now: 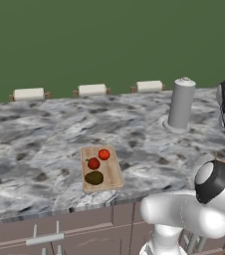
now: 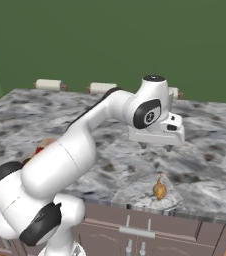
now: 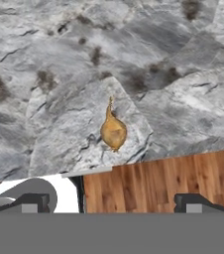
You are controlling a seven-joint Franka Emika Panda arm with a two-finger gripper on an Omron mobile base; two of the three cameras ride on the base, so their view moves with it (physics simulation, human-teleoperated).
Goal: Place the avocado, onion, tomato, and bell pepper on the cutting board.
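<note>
Hovering above the onion (image 3: pixel 113 130) with jaws spread wide and empty, the gripper (image 3: pixel 112 203) risks nudging it off the nearby counter edge (image 2: pixel 150 209). Its rounded, tapered shape could roll aside if the fingers close off-centre, far from the cutting board (image 1: pixel 112 172).

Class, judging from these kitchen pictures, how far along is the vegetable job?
Done: the dark green oval avocado and two red round items lie on the light wooden cutting board. In hand: nothing; the open claw hovers above the tan onion. Left: the onion, on the marble counter's edge.
</note>
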